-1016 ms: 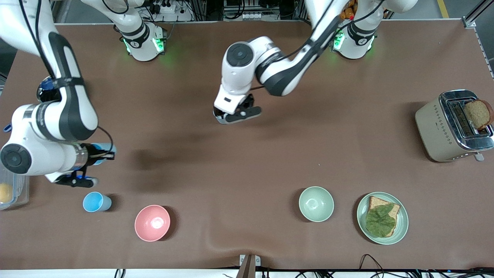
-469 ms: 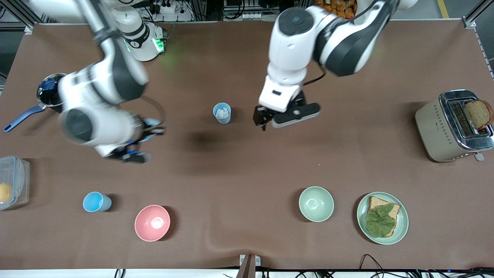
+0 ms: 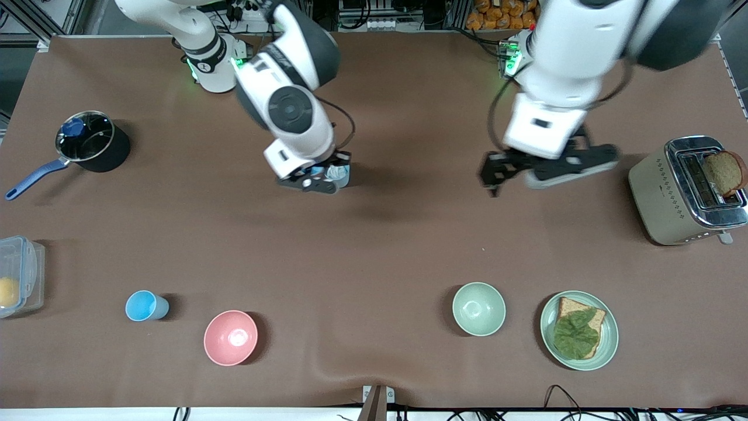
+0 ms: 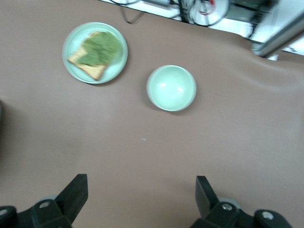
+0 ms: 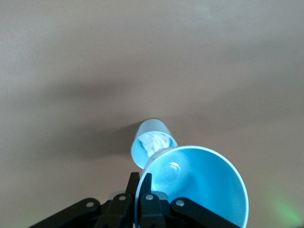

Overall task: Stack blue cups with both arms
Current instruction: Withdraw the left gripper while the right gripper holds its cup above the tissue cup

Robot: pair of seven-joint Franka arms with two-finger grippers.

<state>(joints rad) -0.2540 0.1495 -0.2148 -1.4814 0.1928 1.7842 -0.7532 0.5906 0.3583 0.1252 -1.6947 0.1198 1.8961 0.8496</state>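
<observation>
Right pincer (image 5: 142, 197) is gripping a bright blue cup (image 5: 199, 185) by its rim above the duller cup (image 5: 151, 142). Left pincer (image 3: 546, 169) is moving away, released over bare tabletop (image 3: 409, 251). Risk: the rim-held cup may be tilting and could catch the lower rim, tipping it.

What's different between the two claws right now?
The right claw is shut on the rim of a bright blue cup; the left claw is open and empty. The right claw hangs about over a duller blue cup with something white inside; the left claw hangs over bare table near the toaster. Both are black with two fingers.
</observation>
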